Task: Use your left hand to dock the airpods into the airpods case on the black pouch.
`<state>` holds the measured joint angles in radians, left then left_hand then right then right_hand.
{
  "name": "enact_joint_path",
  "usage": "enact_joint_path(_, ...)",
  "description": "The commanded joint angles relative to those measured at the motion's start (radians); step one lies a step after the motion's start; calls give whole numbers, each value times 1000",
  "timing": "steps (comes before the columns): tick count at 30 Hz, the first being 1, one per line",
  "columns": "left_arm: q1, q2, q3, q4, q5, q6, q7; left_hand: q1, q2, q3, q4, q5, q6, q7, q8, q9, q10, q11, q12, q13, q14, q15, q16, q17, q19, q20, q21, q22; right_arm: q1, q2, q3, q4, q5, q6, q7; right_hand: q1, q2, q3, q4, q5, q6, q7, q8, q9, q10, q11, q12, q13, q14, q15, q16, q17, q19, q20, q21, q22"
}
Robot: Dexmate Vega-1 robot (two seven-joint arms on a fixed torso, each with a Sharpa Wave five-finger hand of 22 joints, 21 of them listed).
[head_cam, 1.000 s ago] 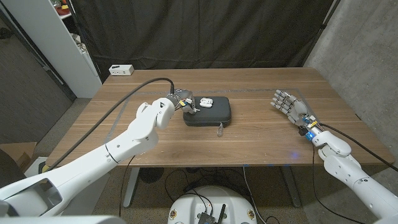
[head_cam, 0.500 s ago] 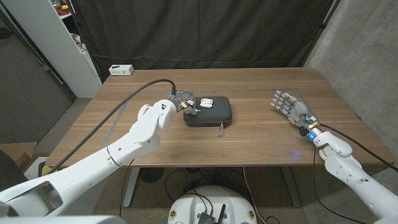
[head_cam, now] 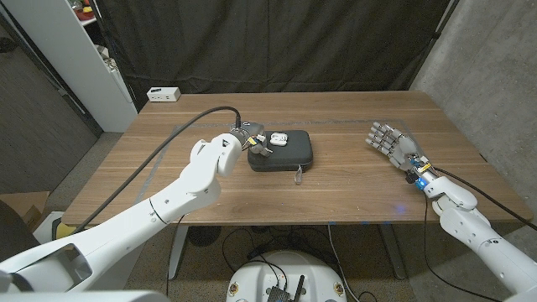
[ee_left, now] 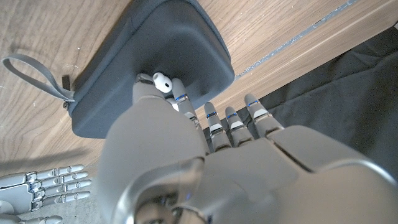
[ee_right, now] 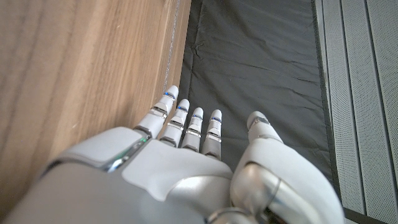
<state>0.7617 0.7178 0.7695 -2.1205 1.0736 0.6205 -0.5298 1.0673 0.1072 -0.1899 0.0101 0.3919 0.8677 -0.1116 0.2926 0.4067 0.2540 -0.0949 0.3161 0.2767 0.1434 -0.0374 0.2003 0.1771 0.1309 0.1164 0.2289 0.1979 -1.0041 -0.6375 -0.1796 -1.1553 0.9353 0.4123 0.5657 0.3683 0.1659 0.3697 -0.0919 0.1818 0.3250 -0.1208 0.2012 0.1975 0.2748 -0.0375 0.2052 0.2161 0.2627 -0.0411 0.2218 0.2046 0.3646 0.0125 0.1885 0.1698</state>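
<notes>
A black zip pouch (head_cam: pixel 285 154) lies at the middle of the table, and a white airpods case (head_cam: pixel 278 138) sits on its far left part. My left hand (head_cam: pixel 251 141) hovers at the pouch's left end, just left of the case. In the left wrist view a white airpod (ee_left: pixel 162 81) is pinched between the thumb and a finger of my left hand (ee_left: pixel 186 149), above the pouch (ee_left: pixel 168 43); the case is hidden there. My right hand (head_cam: pixel 388 138) stands upright with fingers apart at the table's right side, holding nothing; the right wrist view shows the same hand (ee_right: pixel 186 155).
The pouch's grey wrist strap (head_cam: pixel 299 174) lies toward the table's near side. A small white box (head_cam: pixel 164 94) stands at the table's far left corner. A white shelf (head_cam: pixel 75 59) rises left of the table. A dark curtain hangs behind.
My left arm has crept a little to the right, bringing the hand with the airpod closer to the case. The right hand has stayed put.
</notes>
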Motion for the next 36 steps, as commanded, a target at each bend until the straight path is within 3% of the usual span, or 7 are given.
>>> enact_joint_path(1,-3,-16,1,20,17,0,10,28,12,3,-13,8,29,1,14,6,18,-1,8,7,15,-53,5,3,5,6,7,5,20,9,-3,21,1,-11,15,-7,-2,6,0,4,4,-8,1,3,6,3,6,4,7,-84,2,0,1,6,5,3)
enact_joint_path(14,21,-15,-19,-23,67,28,21,35,17,-4,-12,1,91,14,44,24,58,-14,20,12,45,-69,7,3,18,-3,13,6,41,12,-16,35,-6,-31,26,-8,-2,7,-1,4,3,-9,0,3,6,3,6,4,8,-84,2,0,1,7,5,3)
enact_joint_path(22,51,-56,-21,-36,108,76,30,13,13,-20,2,-10,142,30,68,38,86,-21,28,14,73,-78,11,4,31,-11,19,8,52,7,-20,44,-9,-41,35,-8,-1,8,-2,4,4,-11,0,3,6,2,6,4,6,-84,2,0,0,7,5,3)
enact_joint_path(27,71,-81,-17,-44,138,103,39,7,12,-27,7,-18,169,40,81,46,113,-27,36,16,102,-83,18,4,39,-16,23,9,58,3,-23,48,-9,-52,42,-9,-1,9,-2,4,2,-29,-1,3,7,4,6,4,5,-84,2,1,-1,7,5,3)
enact_joint_path(28,76,-84,-18,-46,141,106,45,6,12,-28,8,-19,168,41,81,47,115,-25,37,16,105,-83,18,4,40,-15,23,9,61,3,-24,51,-10,-53,44,-10,-1,9,-2,4,2,-49,-1,3,7,4,6,4,5,-84,2,1,0,7,5,3)
enact_joint_path(32,102,-111,-26,-47,151,138,73,3,11,-32,10,-25,188,47,86,45,133,-26,42,17,122,-87,20,5,44,-18,26,10,68,3,-26,60,-12,-56,49,-11,-1,10,-3,4,1,-79,-1,4,5,1,5,5,5,-84,2,1,-1,7,5,3)
enact_joint_path(36,141,-139,-40,-43,135,166,144,4,14,-34,12,-30,195,46,87,44,147,-29,45,18,140,-86,24,6,51,-18,29,11,72,4,-27,65,-13,-56,49,-10,-1,11,-5,4,2,-74,-1,5,5,0,5,5,4,-84,2,1,-2,7,5,3)
